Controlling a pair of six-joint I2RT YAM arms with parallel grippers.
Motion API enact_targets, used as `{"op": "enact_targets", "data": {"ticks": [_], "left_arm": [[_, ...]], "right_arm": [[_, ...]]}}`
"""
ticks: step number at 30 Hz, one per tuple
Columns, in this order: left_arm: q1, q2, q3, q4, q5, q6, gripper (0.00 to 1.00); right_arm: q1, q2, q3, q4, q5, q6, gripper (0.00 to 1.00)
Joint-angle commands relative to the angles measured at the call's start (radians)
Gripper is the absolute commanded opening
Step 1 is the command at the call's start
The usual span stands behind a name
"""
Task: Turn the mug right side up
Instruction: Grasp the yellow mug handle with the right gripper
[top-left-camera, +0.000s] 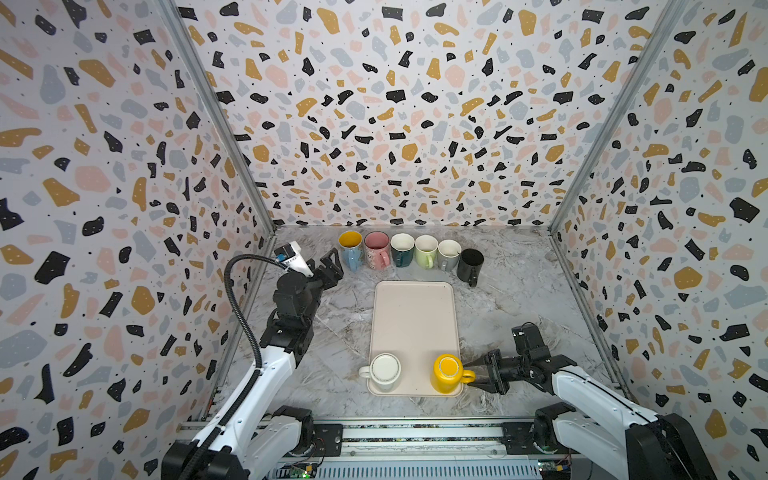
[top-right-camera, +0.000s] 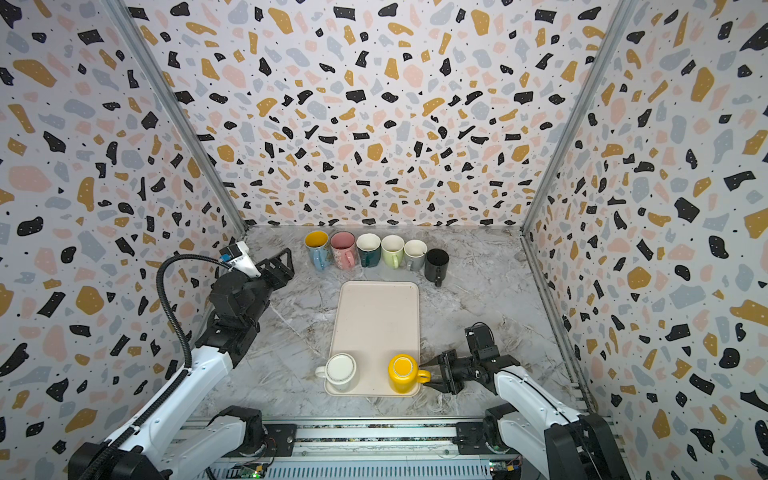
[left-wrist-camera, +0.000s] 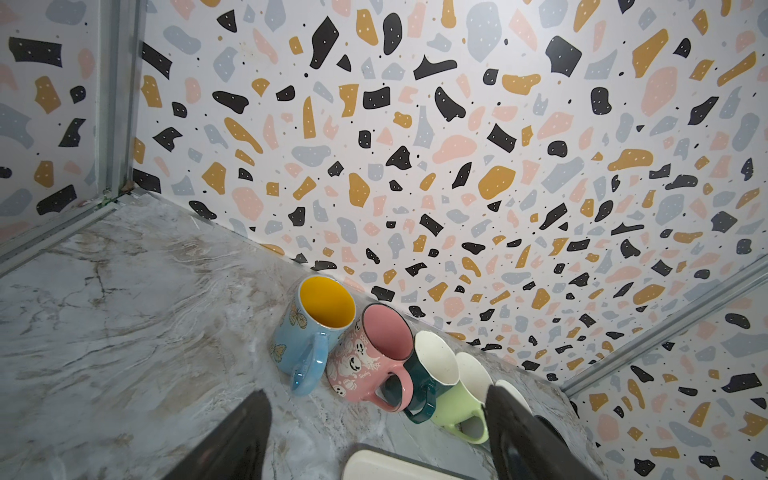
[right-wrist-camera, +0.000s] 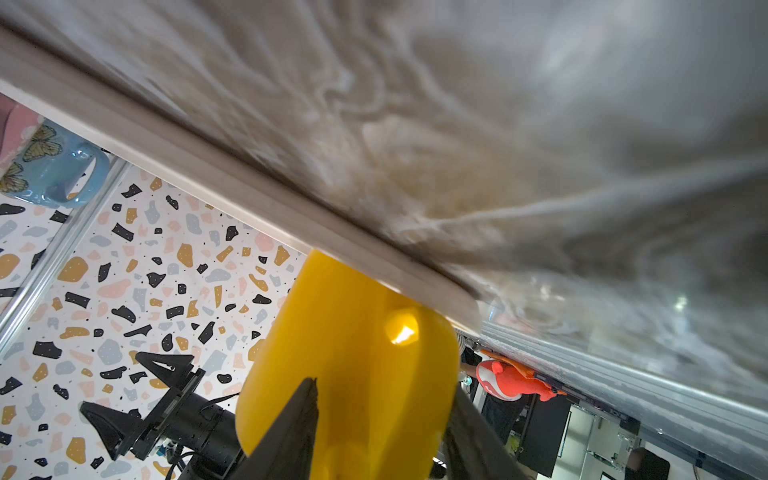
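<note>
Over on the left, the left claw (top-left-camera: 330, 257) hangs above the table (top-left-camera: 519, 291) near the back wall, jaws spread wide and holding nothing. Well beyond and below its fingertips stands the blue mug (top-left-camera: 350, 249), first in a row of 6 upright mugs that runs away from the claw along the wall. The pink mug (top-left-camera: 377, 249) is next in line. In the left wrist view those 2 sit right ahead, framed between the open fingers (left-wrist-camera: 245, 432).

Moving across, the cream tray (top-left-camera: 413, 316) lies between the 2 claws. The white mug (top-left-camera: 385, 371) sits base up on its near corner, on the left claw's side but well apart from that claw.

Now the action: the yellow mug (top-left-camera: 446, 374) stands base up on the tray's other near corner, far from the left claw and directly in front of the right one. Its handle (top-left-camera: 467, 376) points straight at the right claw (top-left-camera: 471, 375).

That claw lies low and tilted downward, its jaws parted, 1 on each side of the handle. The mug's body is just beyond the fingertips. In the right wrist view the yellow wall fills the space ahead of the 2 dark fingers (right-wrist-camera: 291, 432). Whether the pads are already touching the handle, I cannot tell.
</note>
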Motion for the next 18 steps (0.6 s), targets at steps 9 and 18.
{"op": "enact_targets", "data": {"ticks": [9, 18], "left_arm": [[0.005, 0.003, -0.012, 0.046, -0.028, 0.025, 0.83], [0.005, 0.002, -0.012, 0.041, -0.037, 0.031, 0.83]], "right_arm": [[0.024, 0.071, 0.042, 0.117, -0.003, 0.004, 0.34], [0.033, 0.147, 0.067, 0.186, -0.01, -0.004, 0.13]]}}
